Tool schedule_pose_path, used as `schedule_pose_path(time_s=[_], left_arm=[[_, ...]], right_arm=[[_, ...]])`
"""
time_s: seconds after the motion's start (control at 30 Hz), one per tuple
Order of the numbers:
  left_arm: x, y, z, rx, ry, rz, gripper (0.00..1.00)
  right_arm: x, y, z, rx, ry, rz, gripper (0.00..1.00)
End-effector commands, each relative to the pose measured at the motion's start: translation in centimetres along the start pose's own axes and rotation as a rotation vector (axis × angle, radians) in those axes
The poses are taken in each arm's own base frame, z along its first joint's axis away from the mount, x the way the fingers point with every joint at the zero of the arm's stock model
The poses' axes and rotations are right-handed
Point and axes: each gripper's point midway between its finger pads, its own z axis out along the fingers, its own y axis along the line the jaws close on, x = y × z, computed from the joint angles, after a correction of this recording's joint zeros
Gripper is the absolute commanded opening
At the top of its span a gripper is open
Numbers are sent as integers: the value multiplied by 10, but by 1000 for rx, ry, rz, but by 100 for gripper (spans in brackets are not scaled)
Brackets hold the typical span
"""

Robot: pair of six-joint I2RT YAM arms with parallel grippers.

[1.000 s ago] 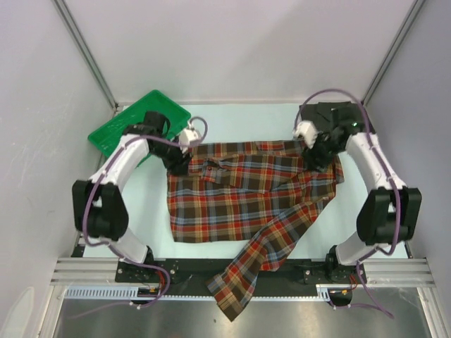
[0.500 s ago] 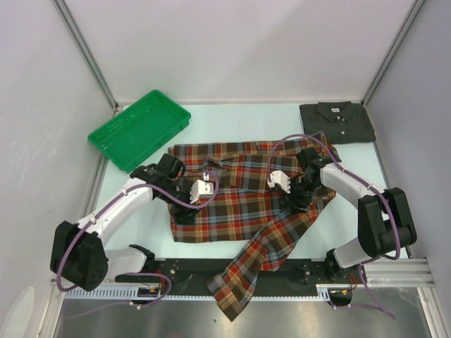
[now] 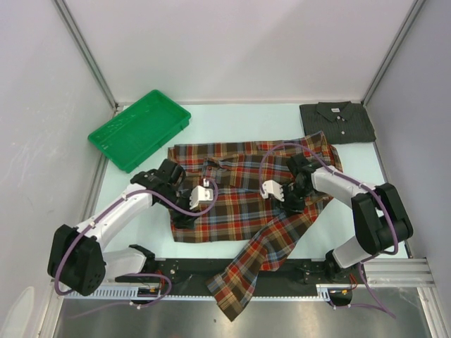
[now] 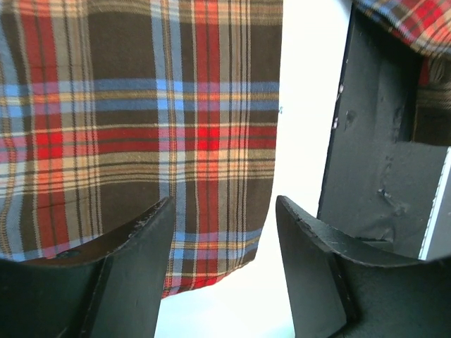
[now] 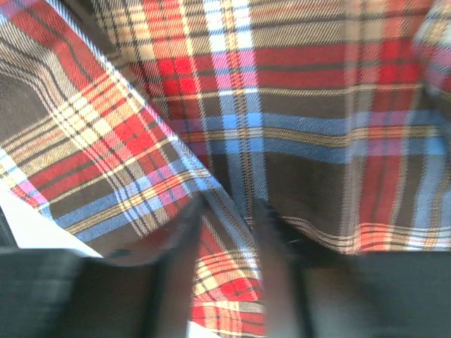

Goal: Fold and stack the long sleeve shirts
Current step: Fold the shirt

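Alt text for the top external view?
A red, brown and navy plaid shirt lies spread on a pale table, one sleeve trailing over the near edge, with the left hand at its left edge and the right hand at its right side. A folded dark grey shirt sits far right, a green plastic tray far left.

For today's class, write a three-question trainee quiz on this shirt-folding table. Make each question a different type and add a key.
1. True or false: the grey shirt lies folded at the far right corner of the table.
2. The left gripper and the right gripper are both over: A) the plaid shirt; B) the grey shirt; C) neither shirt.
3. Fill in: one sleeve of the plaid shirt hangs over the table's ____ edge.

Key: 1 true; 2 A; 3 near.
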Motion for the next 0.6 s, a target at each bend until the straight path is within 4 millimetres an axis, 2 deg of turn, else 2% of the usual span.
schedule_pose_path(time_s=[0.0,0.03,0.07,0.13,0.2,0.27,0.3,0.37,0.4,0.5,0.53,0.57], left_arm=[[-2,-2,5,2,2,61,63],[-3,-3,5,6,2,66,63],[-5,-7,7,15,3,80,62],[-4,-9,10,12,7,88,62],[-7,-9,14,-3,9,105,62],[1,-4,18,-36,44,110,61],[2,-1,19,-51,48,118,61],[13,2,21,-65,85,143,59],[17,3,21,-71,100,156,59],[31,4,23,-91,164,204,56],[32,1,23,-91,171,231,55],[37,-1,22,-87,196,256,54]], right_arm=[[4,-1,-5,20,36,-63,24],[4,-1,-7,24,42,-54,8],[2,-2,-14,40,36,-48,0],[-8,-5,-27,77,5,-23,0],[-16,-6,-50,146,-40,-22,0],[-18,-2,-68,193,-76,-12,0],[-18,-1,-86,257,-102,-14,0],[-9,15,-97,268,-107,-15,0],[-5,20,-112,331,-119,-25,0],[10,48,-116,336,-100,-60,0],[13,57,-123,372,-99,-64,0],[18,64,-120,372,-95,-61,0]])
